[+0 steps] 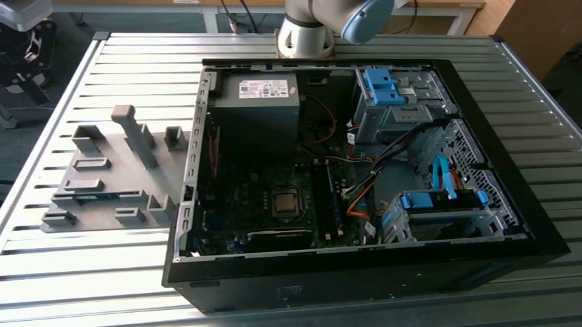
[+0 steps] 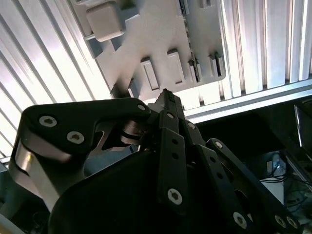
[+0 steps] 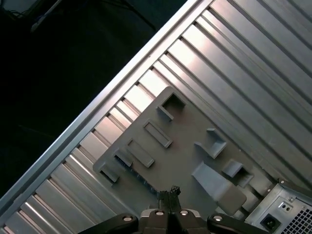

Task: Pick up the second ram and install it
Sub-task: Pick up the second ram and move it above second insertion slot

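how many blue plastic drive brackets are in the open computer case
2 blue plastic drive brackets in the black computer case: one near the grey power supply, one at the near corner on the exterior view's right. More may be hidden.

Exterior view high, down on PC case (image 1: 318, 276) & grey jig (image 1: 108, 185), both wrist views overhead past hand (image 3: 168, 192), share jig

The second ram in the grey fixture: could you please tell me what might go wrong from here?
The second ram lies low among upright blocks on the grey fixture, so the gripper, shut above it, could knock a block. Loose cables cross the open case near the motherboard and might snag the board during seating.
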Controlling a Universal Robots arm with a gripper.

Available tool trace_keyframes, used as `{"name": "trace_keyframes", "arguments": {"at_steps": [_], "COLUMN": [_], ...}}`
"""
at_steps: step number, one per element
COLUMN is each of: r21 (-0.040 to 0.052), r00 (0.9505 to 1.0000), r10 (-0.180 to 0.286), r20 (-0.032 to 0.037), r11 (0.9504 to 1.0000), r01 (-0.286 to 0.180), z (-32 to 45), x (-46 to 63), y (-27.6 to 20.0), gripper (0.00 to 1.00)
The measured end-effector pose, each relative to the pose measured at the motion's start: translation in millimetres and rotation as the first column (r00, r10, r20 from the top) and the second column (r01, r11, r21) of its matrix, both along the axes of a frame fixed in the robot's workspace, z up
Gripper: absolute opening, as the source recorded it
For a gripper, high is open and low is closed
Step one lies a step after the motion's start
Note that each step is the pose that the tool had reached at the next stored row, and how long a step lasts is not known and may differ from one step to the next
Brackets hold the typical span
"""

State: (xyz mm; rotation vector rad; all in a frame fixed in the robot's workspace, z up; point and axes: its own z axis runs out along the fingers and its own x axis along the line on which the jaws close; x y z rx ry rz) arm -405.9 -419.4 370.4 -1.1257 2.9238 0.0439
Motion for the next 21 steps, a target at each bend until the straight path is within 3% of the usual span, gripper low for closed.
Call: {"name": "trace_keyframes", "arguments": {"at_steps": [4, 16, 21], "r21": [0.0, 0.0, 0.0], "r00": [0.9993, 0.9991, 0.9963], "r10": [0.038, 0.042, 0.086], "r20": [0.0001, 0.0, 0.0], "r11": [0.9993, 0.9991, 0.9963], "r01": [-0.038, -0.042, -0.086], "z": [-0.1, -0.1, -0.1], "x": [0.0, 0.0, 0.0], "y": [0.0, 0.0, -0.1], "gripper": [0.11, 0.11, 0.11]}}
